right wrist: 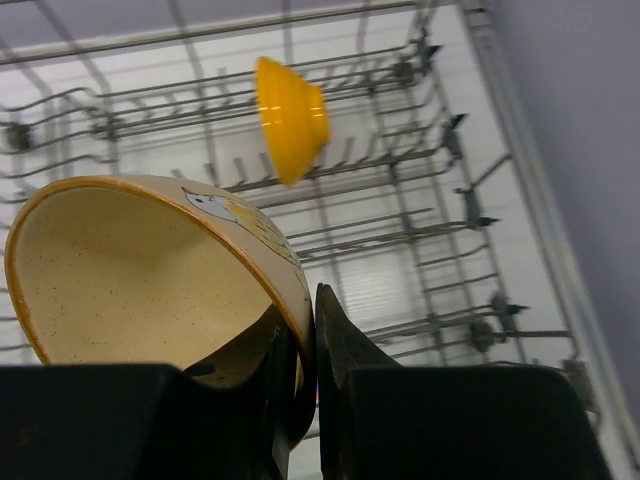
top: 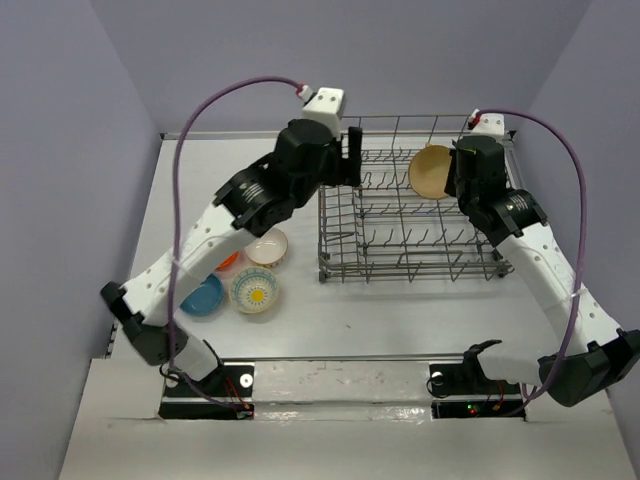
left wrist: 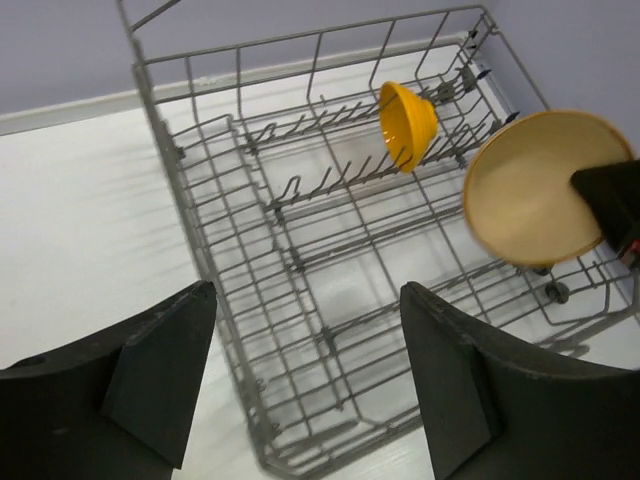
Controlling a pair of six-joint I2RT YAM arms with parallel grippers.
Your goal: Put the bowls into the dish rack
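The grey wire dish rack stands at the table's back right. A bright yellow bowl rests on edge among its far tines. My right gripper is shut on the rim of the yellow-tan bowl, holding it tilted above the rack's right part. My left gripper hangs open and empty over the rack's left end. On the table left of the rack lie the white bowl, the orange-red bowl, the blue bowl and the flower-patterned bowl.
Purple walls close in the white table at the back and sides. The left arm reaches over the bowls on the table. Purple cables arc above both arms. The rack's tall wire sides rise around the tines.
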